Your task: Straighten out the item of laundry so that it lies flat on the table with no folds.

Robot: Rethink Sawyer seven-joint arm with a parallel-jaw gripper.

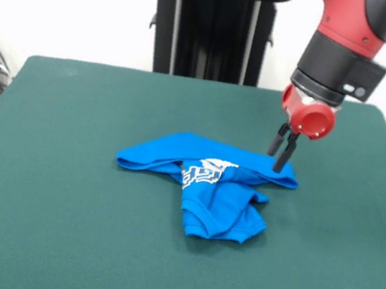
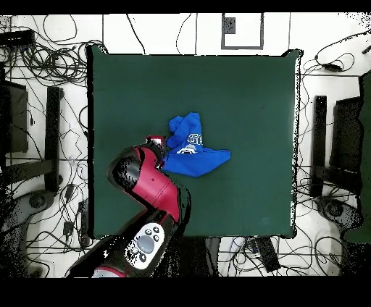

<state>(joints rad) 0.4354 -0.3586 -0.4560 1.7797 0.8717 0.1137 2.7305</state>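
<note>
Soft blue cloth garment point(image 1: 209, 183); matt felt table point(image 1: 60, 205).

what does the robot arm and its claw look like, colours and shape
The arm is glossy red with rounded shells and a black cylindrical wrist band. Below it sits a red, drum-shaped end piece, and the claw is two thin black fingers. From overhead, a grey panel with buttons shows near the arm's base.
</note>
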